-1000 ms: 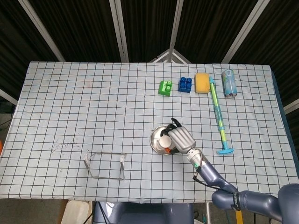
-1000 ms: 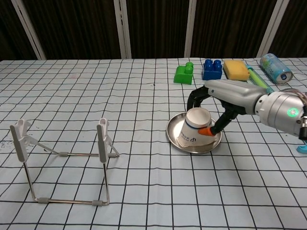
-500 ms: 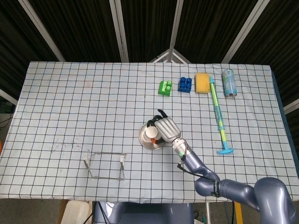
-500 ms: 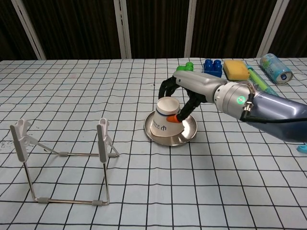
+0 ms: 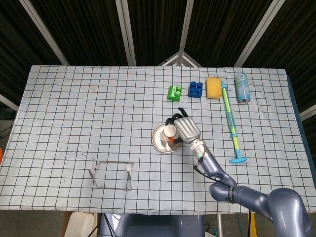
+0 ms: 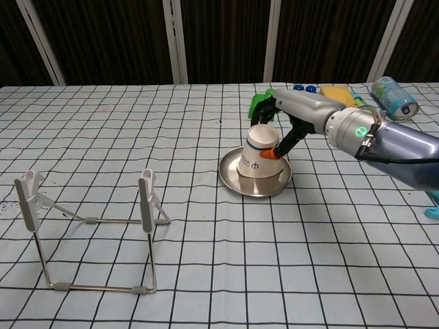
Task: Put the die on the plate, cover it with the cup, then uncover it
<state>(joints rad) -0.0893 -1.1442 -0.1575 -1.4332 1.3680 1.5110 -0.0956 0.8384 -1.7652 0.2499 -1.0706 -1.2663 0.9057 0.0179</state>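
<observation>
- Your paper cup (image 6: 255, 154) stands mouth-down on the steel plate (image 6: 230, 179), which sits on the checked worktop (image 6: 206, 260) near its middle.
- The cup leans slightly in the chest view; its right-hand rim looks raised off the plate while the left rim rests on it.
- The die is not visible in either view. I judge that it lies under the cup, but the pictures do not confirm this.
- On that reading, placing the die and covering it are done. Uncovering is what remains, and the tilt suggests it may be starting.
- Your right robot hand (image 5: 181, 129) grips the cup: fingers curl over its upturned base and far side, and an orange-tipped digit (image 6: 269, 155) presses the near wall.
- The head view agrees: the right robot hand sits at the right side of the cup (image 5: 170, 132) on the plate (image 5: 159, 142), leaving most of it in view.
- The hand is partly closed, wrapped to the cup's width and not clenched tight.
- Your left robot hand does not appear in either view.
- To finish, you need to lift the cup clear and expose the die on the plate.
</observation>
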